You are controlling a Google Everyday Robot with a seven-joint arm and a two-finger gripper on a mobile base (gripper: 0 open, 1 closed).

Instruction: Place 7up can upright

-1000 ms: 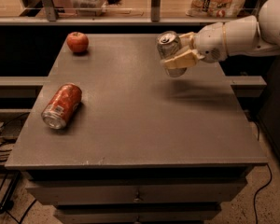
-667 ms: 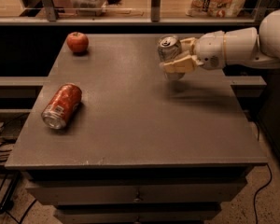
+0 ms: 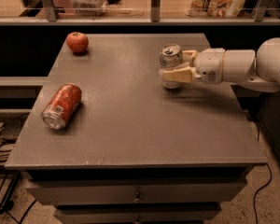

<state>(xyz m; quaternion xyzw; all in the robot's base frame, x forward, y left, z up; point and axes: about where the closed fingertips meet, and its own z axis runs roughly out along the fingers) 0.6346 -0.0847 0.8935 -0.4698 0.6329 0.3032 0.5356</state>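
The 7up can (image 3: 170, 59) is a small silver-white can with a shiny metal top. It stands upright on the grey table (image 3: 140, 125), right of centre toward the back. My gripper (image 3: 176, 65) reaches in from the right on a white arm and its cream fingers (image 3: 178, 73) are opening around the can's body. The can's base appears to rest on the tabletop.
A larger red-orange can (image 3: 61, 105) lies on its side near the table's left edge. A red apple (image 3: 77, 42) sits at the back left corner. A shelf with bags and a container runs behind the table. Cables hang at the left and right of the table.
The gripper has turned the can from tilted to upright and lowered it onto the tabletop, moving slightly left and down.
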